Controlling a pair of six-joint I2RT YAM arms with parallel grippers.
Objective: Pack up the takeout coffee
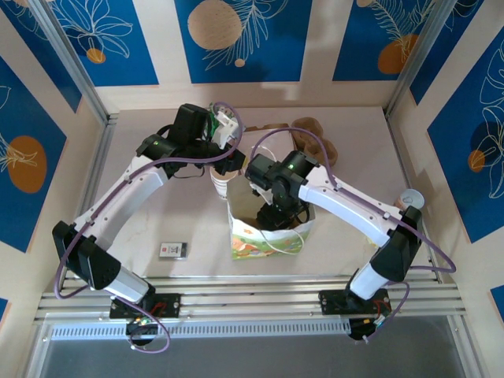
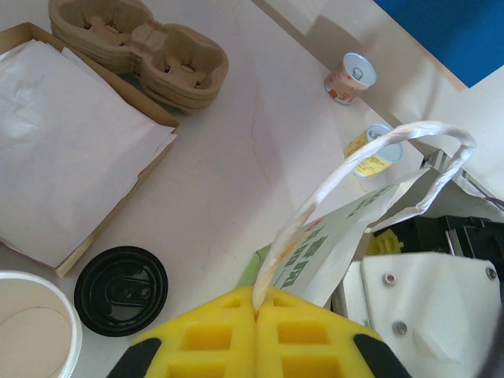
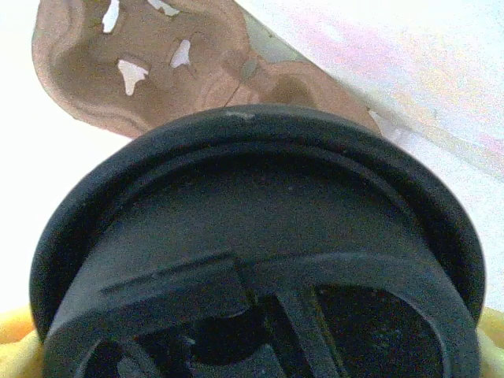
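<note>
Both arms bend inward over the counter [image 1: 157, 220] to meet at one paper bag [image 1: 264, 236]. The left arm stretches forward and right, its claw [image 2: 256, 303] pinched together on the bag's white handle [image 2: 429, 127], lifting the loop. The right arm folds at the elbow and points its claw [image 1: 276, 214] straight down into the bag. Its yellow pads [image 3: 12, 339] press on either side of the coffee [image 3: 260, 260], which sits inside the bag above one brown carrier [image 3: 157, 71]. On the counter lie one loose black lid [image 2: 120, 290], one stack of open cups [image 2: 31, 331] just beside it, one box of white paper [image 2: 71, 142], a stack of carriers [image 2: 138, 51] too tight to count, two cans [image 2: 350, 77], and one small packet [image 1: 173, 250].
</note>
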